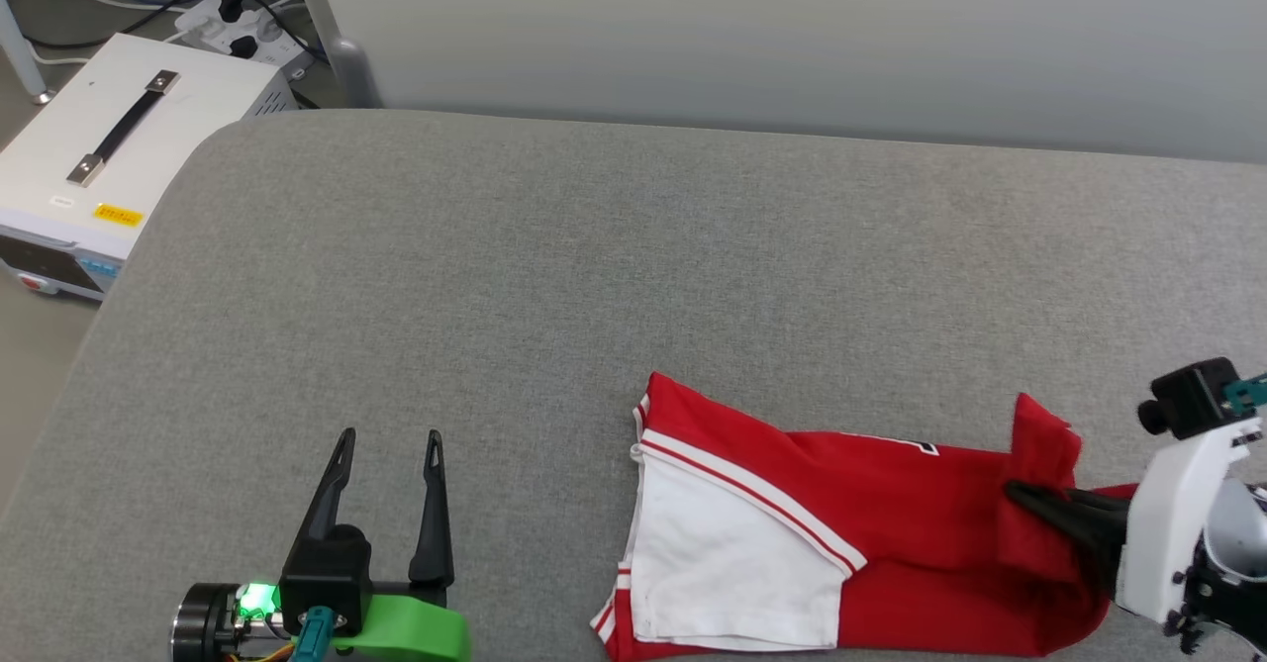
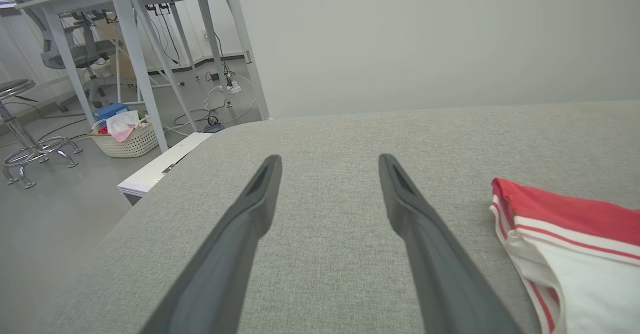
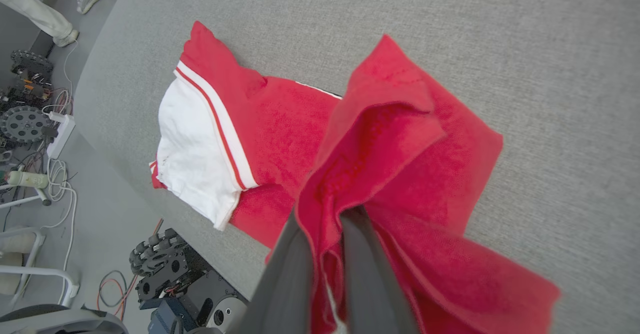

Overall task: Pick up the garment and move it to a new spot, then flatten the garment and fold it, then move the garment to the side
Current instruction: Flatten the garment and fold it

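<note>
One garment [image 1: 891, 514], left tool [image 1: 390, 436], right tool [image 1: 1018, 491]

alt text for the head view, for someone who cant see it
The right gripper is shut on the right end of a red and white garment lying on a grey table. The left gripper is open at lower left, apart from it.

One shirt [image 1: 871, 504], one grey table [image 1: 594, 276], two grippers, the left gripper [image 1: 389, 436] and the right gripper [image 1: 1020, 492], one white case [image 1: 109, 147], one basket [image 2: 127, 142], perhaps two power strips [image 1: 243, 29].
</note>
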